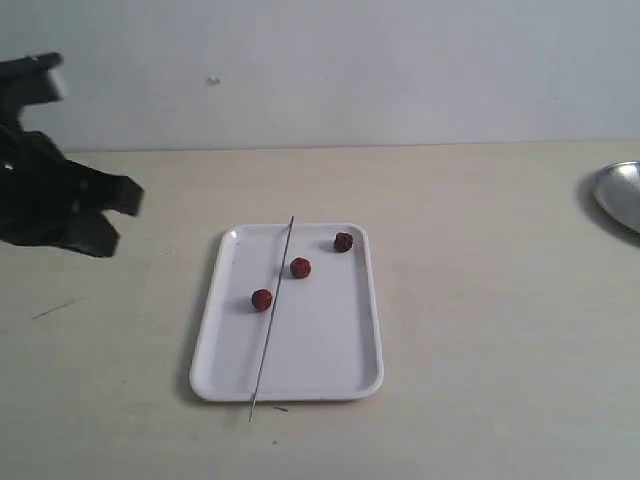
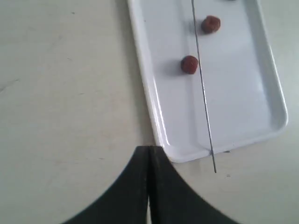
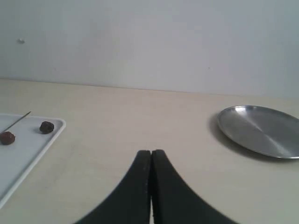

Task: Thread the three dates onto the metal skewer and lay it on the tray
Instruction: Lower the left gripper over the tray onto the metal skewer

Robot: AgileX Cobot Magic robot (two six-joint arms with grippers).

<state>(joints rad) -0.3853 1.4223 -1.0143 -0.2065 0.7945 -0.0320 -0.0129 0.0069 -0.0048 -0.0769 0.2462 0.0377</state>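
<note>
The left fingers (image 2: 133,182) are pressed together, tip against tip, and they hold nothing. In the left wrist view their tips appear next to one corner of the tray (image 2: 243,93). The exterior view shows the black left arm (image 1: 70,210) at the left, apart from the tray (image 1: 330,340). The right fingers (image 3: 135,186) are also closed flat on each other and are empty. They are above the bare counter (image 3: 140,121), with the tray (image 3: 23,149) on one side and a round silver dish (image 3: 261,130) on the other. In the exterior view this dish (image 1: 622,195) is at the far right edge, well apart from the tray.

The metal skewer (image 1: 272,316) lies on the white tray, along its long side but a little slanted. Its far end passes just over the far rim, and its near end goes over the near rim and sticks out above the counter (image 1: 480,300). The three dates are loose on the tray, none on the skewer. One reddish date (image 1: 262,299) is just beside the skewer on its left. The second reddish date (image 1: 300,267) is just beside it on its right. The darker date (image 1: 343,241) lies near the far right corner, apart from the skewer.
</note>
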